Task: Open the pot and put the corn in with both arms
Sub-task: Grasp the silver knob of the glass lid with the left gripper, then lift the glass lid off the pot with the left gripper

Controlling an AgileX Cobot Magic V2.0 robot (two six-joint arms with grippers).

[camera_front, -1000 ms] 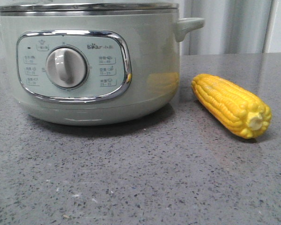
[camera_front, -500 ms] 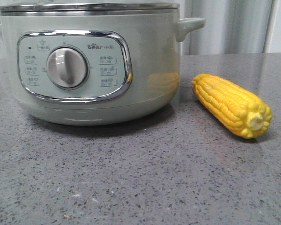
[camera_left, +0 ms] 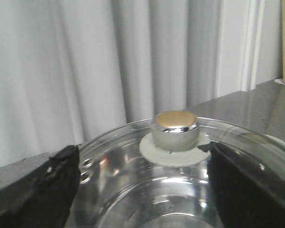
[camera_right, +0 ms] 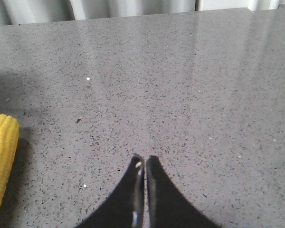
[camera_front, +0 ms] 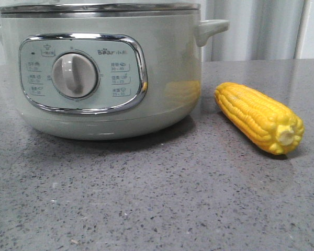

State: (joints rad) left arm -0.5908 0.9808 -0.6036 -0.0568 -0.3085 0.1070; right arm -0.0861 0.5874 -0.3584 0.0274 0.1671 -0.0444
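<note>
Grey speckled stone worktop (camera_front: 146, 198) carries two items. Pale grey-green round electric pot (camera_front: 167, 63) stands toward the worktop's left side, control panel and grey dial (camera_front: 75, 75) facing the front camera; its left edge is cut off by the frame. Domed clear glass lid (camera_left: 133, 180) sits on the pot, closed, with a tan-topped knob (camera_left: 175, 129) at its centre. Bright yellow corn cob (camera_front: 259, 117) lies on the worktop just beside the pot on its right, apart from it, stub end toward the front edge; a yellow reflection shows on the pot wall. White pleated curtain (camera_left: 85, 61) hangs behind the worktop's far edge.

Left gripper (camera_left: 142, 185): black fingers (camera_left: 42, 190) spread wide apart, one on either side of the lid, with the knob between and beyond them. Contact with the lid cannot be determined; fingertips are blurred.

Right gripper (camera_right: 143, 164): fingertips together, holding nothing, above bare worktop. The corn (camera_right: 1, 161) lies well to one side of it, not touching, only one end visible at the frame edge.

Neither arm appears in the front view. Pot interior is not discernible through the lid reflections
</note>
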